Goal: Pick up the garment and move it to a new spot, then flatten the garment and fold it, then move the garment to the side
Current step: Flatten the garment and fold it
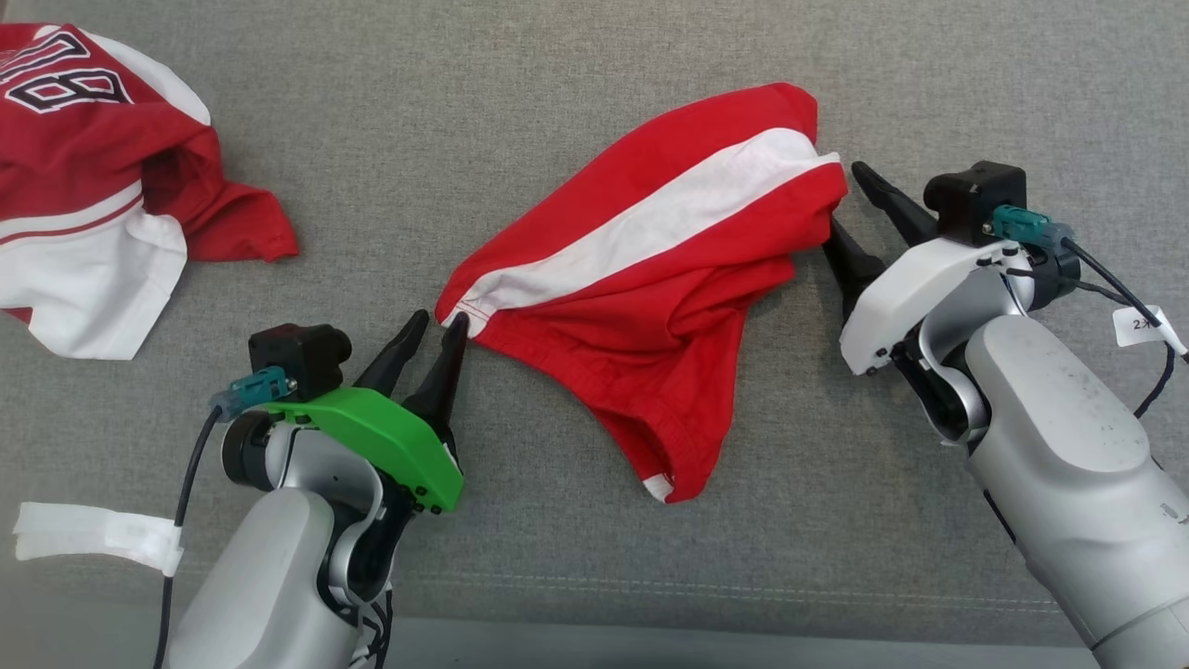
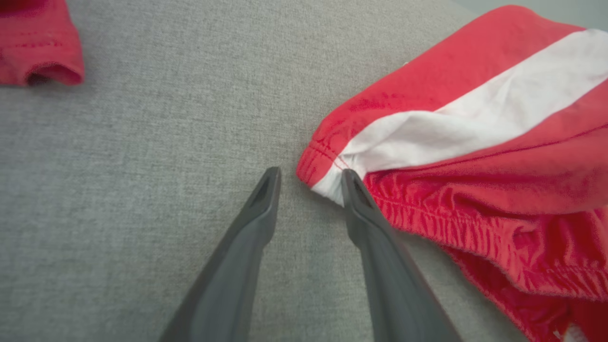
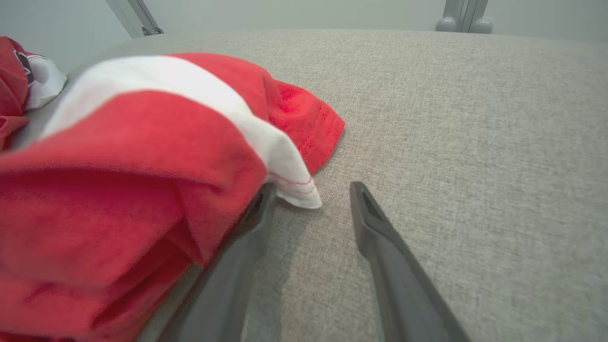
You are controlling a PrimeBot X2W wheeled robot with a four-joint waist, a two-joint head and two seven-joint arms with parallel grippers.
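grey upholstered surface [image 1: 446,102] carries the work; a red-and-white jersey [image 1: 84,186] lies well apart at the far left; red shorts [image 1: 650,269] with a white side stripe lie rumpled at centre, elastic waistband bunched; left gripper [image 1: 438,321] and right gripper [image 1: 845,197] flank opposite ends, fingers parted, each pair straddling a stripe corner, nothing clamped; step judged: taking hold of both ends; next move calls for closing on both corners, then drawing them apart evenly.
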